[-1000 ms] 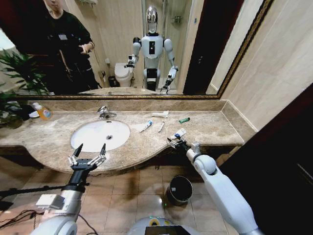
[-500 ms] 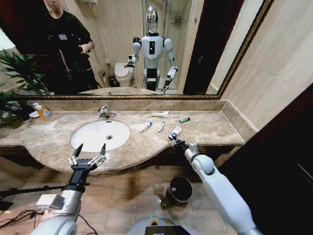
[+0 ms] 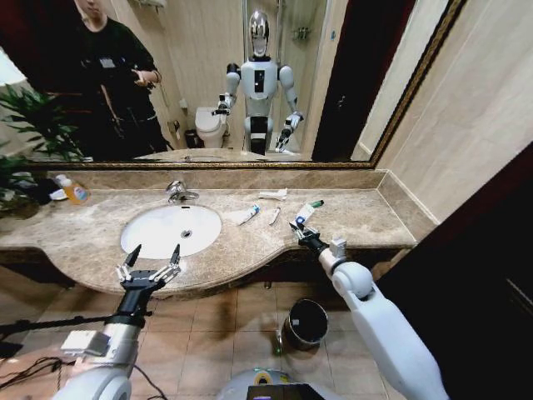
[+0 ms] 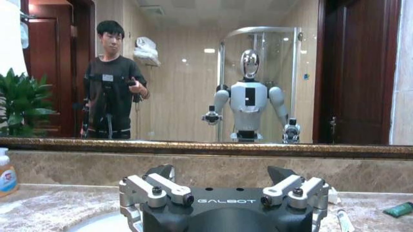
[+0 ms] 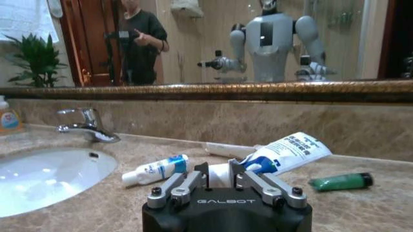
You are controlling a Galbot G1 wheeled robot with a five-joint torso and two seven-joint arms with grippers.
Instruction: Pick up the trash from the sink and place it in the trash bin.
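Right wrist view: right gripper (image 5: 219, 175) clamped on white-capped tube (image 5: 284, 151), long axis slanting up and away; left gripper (image 3: 150, 265) spread, idle.

High head view; wrist views mirror-facing.

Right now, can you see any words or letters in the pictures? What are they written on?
"GALBOT": on the body of the left gripper.
"GALBOT": on the body of the right gripper.
Blue print on the white tube held in the right gripper: too blurred to read.
Print on the small tube lying on the countertop: too small to read.
Label on the soap bottle: blurred, unreadable.
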